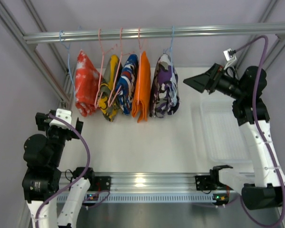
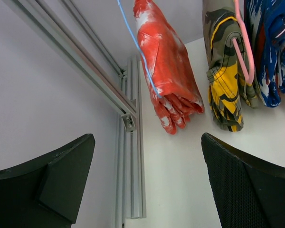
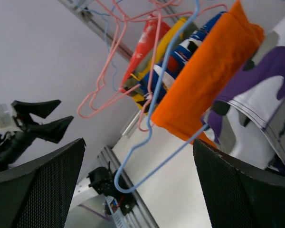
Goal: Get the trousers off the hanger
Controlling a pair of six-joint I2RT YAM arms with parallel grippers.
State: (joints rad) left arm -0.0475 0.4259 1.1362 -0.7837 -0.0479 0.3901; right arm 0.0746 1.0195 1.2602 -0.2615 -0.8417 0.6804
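Five folded garments hang side by side from a metal rail (image 1: 156, 33) across the back of the white table (image 1: 147, 142), and both pairs of trousers are on their hangers at the right end of that row. The purple, white and black camouflage trousers (image 1: 165, 85) are last on the right, draped on a blue wire hanger (image 3: 152, 123). The plain orange trousers (image 1: 142, 85) hang just beside them to the left, on a pink hanger (image 1: 139, 40). Further left come a blue patterned garment (image 1: 128, 83), a yellow and olive camouflage one (image 1: 109, 88) on another pink hanger (image 2: 244, 57), and a red-and-white one (image 1: 85, 83) on a thin blue hanger (image 2: 137, 52). The only container is a translucent plastic bin (image 1: 223, 133), lying flat on the table's right side, partly under the right arm and apart from the hanging clothes. The right gripper (image 3: 137, 142) is raised level with the row and points at the purple camouflage trousers from the right, near them but not touching. Its black fingers (image 3: 242, 190) are spread wide with no cloth between them. The left gripper (image 2: 147, 142) is raised at the table's left edge, below and to the left of the red-and-white garment and well apart from both trousers. Its fingers (image 2: 52, 180) are likewise spread wide and hold nothing
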